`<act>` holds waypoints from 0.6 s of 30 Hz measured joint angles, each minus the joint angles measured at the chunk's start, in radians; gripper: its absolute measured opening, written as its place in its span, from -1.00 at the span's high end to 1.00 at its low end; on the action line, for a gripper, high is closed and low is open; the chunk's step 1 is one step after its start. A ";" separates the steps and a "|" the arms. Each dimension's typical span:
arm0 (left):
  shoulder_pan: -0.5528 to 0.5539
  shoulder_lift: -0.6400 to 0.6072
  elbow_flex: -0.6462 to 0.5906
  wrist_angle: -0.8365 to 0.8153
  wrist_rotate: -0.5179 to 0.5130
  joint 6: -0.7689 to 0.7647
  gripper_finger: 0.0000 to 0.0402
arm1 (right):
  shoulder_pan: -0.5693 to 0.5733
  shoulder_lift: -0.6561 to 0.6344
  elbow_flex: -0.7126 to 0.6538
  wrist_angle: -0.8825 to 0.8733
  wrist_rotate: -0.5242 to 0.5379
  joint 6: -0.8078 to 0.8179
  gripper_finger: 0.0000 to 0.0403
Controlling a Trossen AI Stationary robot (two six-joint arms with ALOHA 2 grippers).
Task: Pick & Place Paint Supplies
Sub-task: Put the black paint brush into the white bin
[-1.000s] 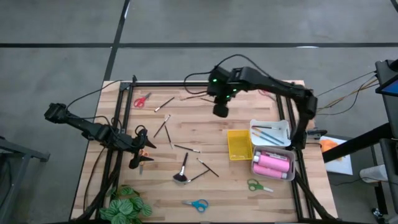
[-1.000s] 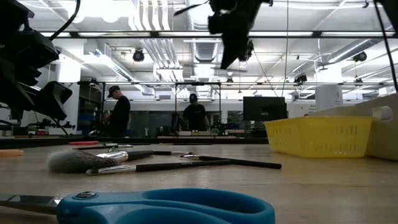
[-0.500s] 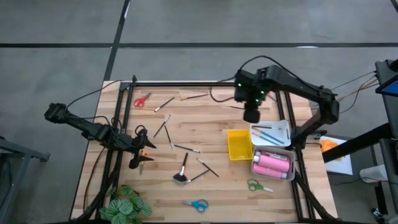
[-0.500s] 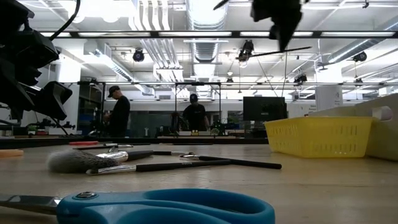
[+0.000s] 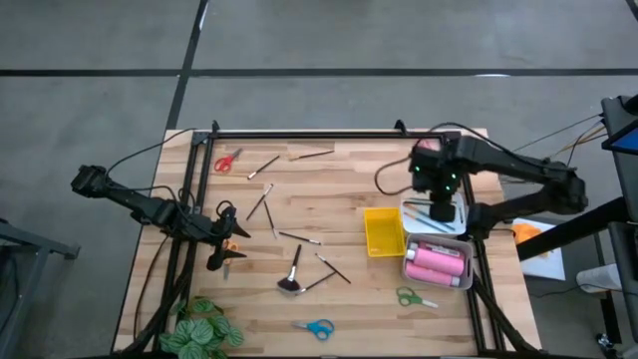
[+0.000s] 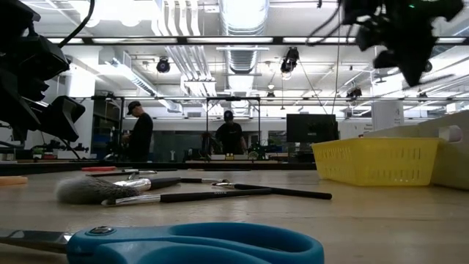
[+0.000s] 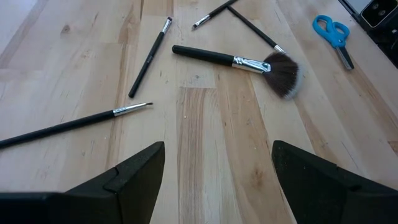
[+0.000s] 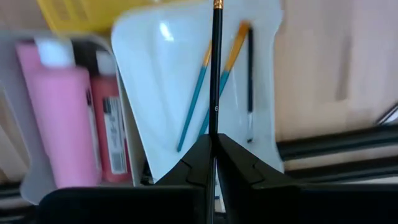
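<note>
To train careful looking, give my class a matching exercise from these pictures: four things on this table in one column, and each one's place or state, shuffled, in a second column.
Things
1. thin black brush
2. pink paint bottle
3. fluffy black brush
4. blue scissors

Places or states
A. lying on bare wood near the table's middle
B. clamped in the shut right gripper, above the white tray
C. lying in the clear bin beside the white tray
D. on the wood near the leafy plant

Pairs: 1-B, 2-C, 3-A, 4-D

Right gripper [image 5: 443, 211] is clamped tight, arm stretched toward its own side; left gripper [image 5: 221, 251] sits wide open, low.
</note>
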 joint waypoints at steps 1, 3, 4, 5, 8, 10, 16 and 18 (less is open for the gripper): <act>0.000 0.000 0.000 0.000 0.000 0.000 -0.50 | 0.004 -0.019 -0.031 0.004 0.000 0.001 0.92; 0.000 0.000 0.000 0.000 0.000 0.000 -0.50 | 0.013 -0.054 -0.090 0.021 -0.001 0.020 0.92; 0.000 0.000 0.000 0.000 0.000 0.000 -0.50 | 0.016 -0.069 -0.117 0.034 -0.003 0.032 0.92; 0.000 0.000 0.000 0.000 0.000 0.000 -0.50 | 0.021 -0.081 -0.141 0.050 -0.004 0.047 0.92; 0.000 0.000 0.000 0.000 0.000 0.000 -0.50 | 0.031 -0.107 -0.210 0.065 -0.008 0.078 0.92; 0.000 0.000 0.000 0.000 0.000 0.000 -0.50 | 0.034 -0.115 -0.250 0.075 -0.010 0.091 0.92; 0.000 0.000 0.000 0.000 0.000 0.000 -0.50 | 0.033 -0.097 -0.267 0.092 -0.003 0.098 0.92; 0.000 0.000 0.000 0.000 0.000 0.000 -0.50 | 0.033 -0.088 -0.262 0.094 -0.002 0.098 0.92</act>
